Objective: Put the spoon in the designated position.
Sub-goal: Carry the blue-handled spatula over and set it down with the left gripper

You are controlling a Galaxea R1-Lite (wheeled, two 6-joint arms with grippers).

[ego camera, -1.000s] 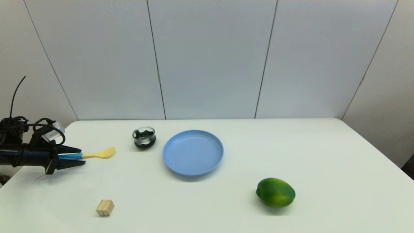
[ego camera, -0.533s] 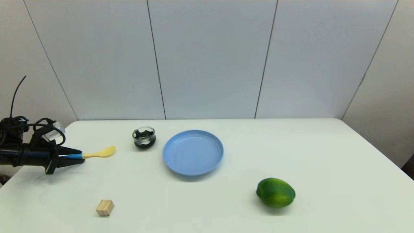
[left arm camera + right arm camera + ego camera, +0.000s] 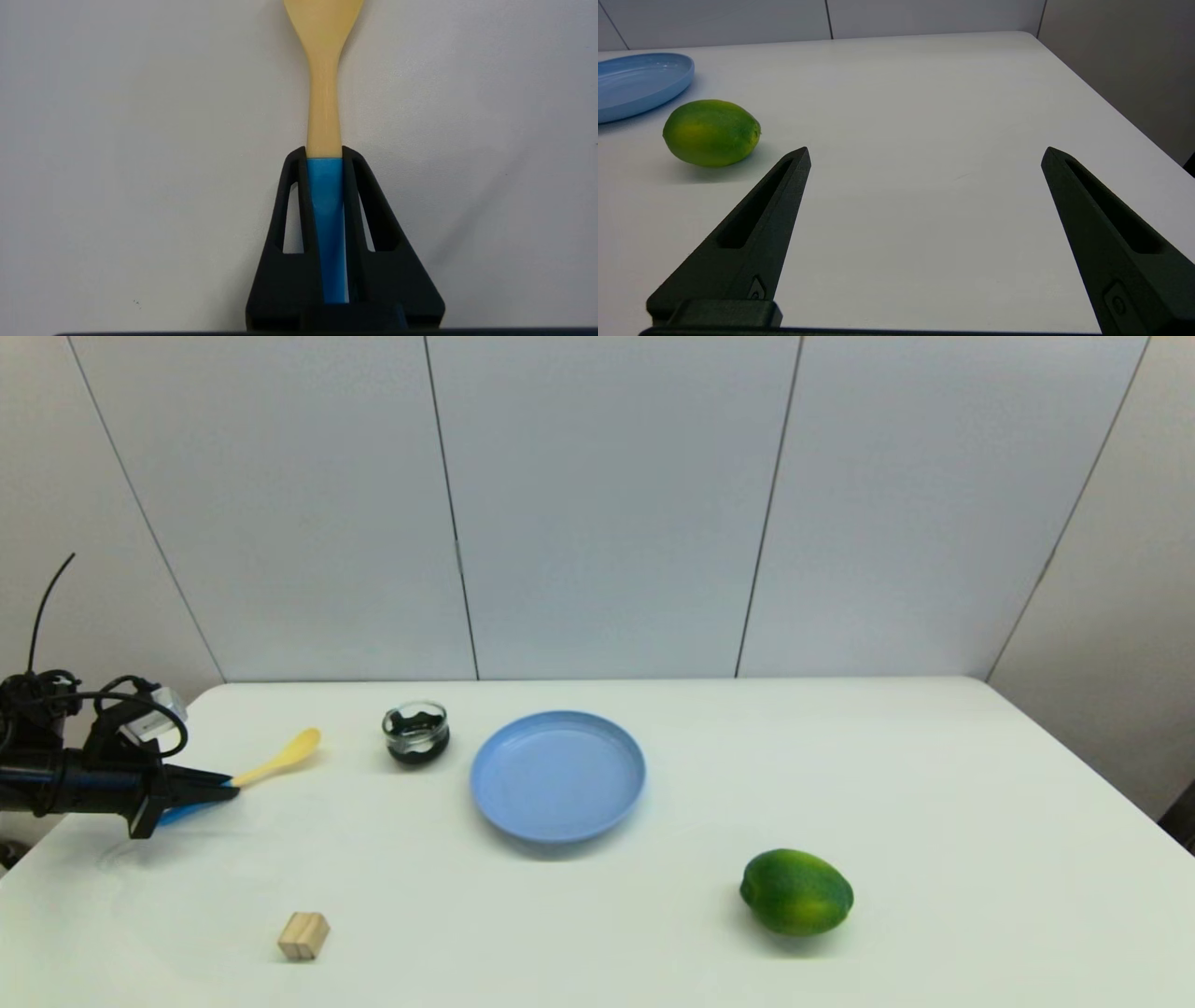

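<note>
At the table's far left, my left gripper is shut on the blue handle of the spoon. The pale yellow bowl points to the back right and is tilted up off the table. In the left wrist view the two fingers press both sides of the handle, and the spoon's yellow neck and bowl stick out past the gripper. No mark on the white tabletop shows the designated position. My right gripper is open and holds nothing, low over the table's right side, outside the head view.
A small glass bowl with dark contents stands right of the spoon. The light-blue plate lies mid-table. A green lime lies front right, near the right gripper. A small wooden block sits front left.
The left gripper's fingers have shut on the blue handle. The spoon's bowl end has since lifted and tilted up; before it lay flat between spread fingers.
</note>
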